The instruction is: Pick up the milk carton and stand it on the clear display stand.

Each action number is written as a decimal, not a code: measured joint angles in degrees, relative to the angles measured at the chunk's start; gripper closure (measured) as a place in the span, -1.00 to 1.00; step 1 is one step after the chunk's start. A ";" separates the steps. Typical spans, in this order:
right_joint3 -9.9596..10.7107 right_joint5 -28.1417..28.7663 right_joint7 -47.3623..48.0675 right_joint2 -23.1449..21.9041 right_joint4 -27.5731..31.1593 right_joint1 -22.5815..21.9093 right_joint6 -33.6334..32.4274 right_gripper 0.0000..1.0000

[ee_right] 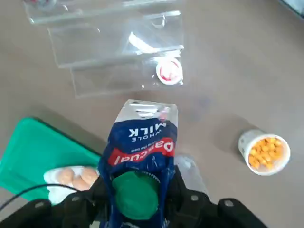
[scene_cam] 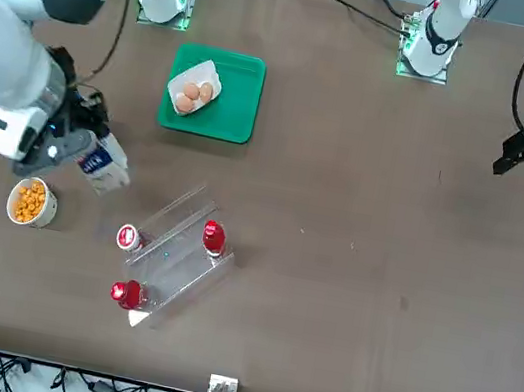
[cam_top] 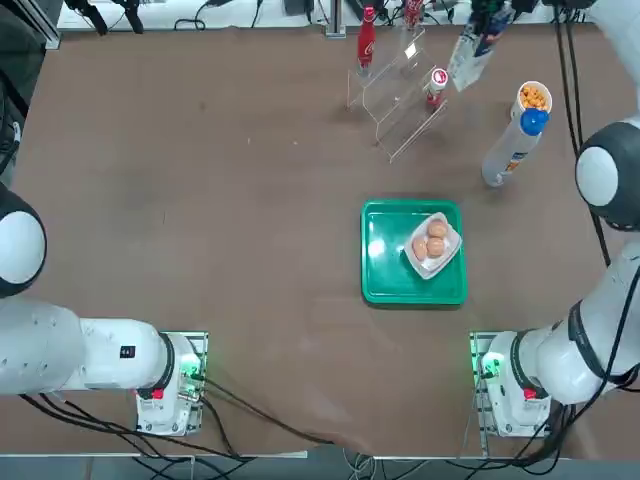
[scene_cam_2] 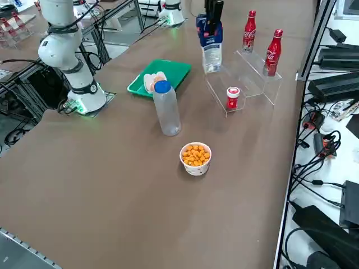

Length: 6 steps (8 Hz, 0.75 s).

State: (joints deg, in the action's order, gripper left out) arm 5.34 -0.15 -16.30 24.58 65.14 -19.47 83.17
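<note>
Above the table's far right corner region, the right gripper [scene_cam_2: 212, 17] has the milk carton [scene_cam_2: 210, 47] clamped by its top end, the carton hanging clear of the surface, just beside the clear display stand [scene_cam_2: 247, 75]. From the wrist camera the fingers press on either side of the carton's cap end, and the carton's base points toward the stand's near tiers.

Now the danger: that carton hangs tilted in the overhead shot, so if it meets a tier edge-first it may tip rather than stand. The tiers look narrow and slick, and a base set half over a lip could slide off. Neighbours crowd the stand too: two red soda bottles [scene_cam_2: 248, 32] stand on its upper steps and a small red-topped can [scene_cam_2: 233, 97] sits at its lower end, so a wide swing could topple one. The tall white bottle [scene_cam_2: 166, 108] with the blue cap stands nearby, toward the right edge, a possible snag on the arm's way in.

As for containers: a paper cup [scene_cam_2: 196, 158] near the right edge is filled with orange snacks, and the green tray [scene_cam_2: 175, 72], mid-table, carries a small white dish [cam_top: 450, 243] holding three brown eggs [cam_top: 432, 240].
</note>
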 joint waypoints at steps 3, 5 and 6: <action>-4.50 0.02 2.35 3.13 -1.34 -0.34 4.99 0.02; -5.98 0.03 2.58 5.07 -1.42 -1.04 8.54 0.02; -6.12 0.03 2.62 6.03 -1.46 -1.42 10.03 0.02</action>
State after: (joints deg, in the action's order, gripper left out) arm -0.78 -0.13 -13.68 30.60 63.68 -20.89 93.20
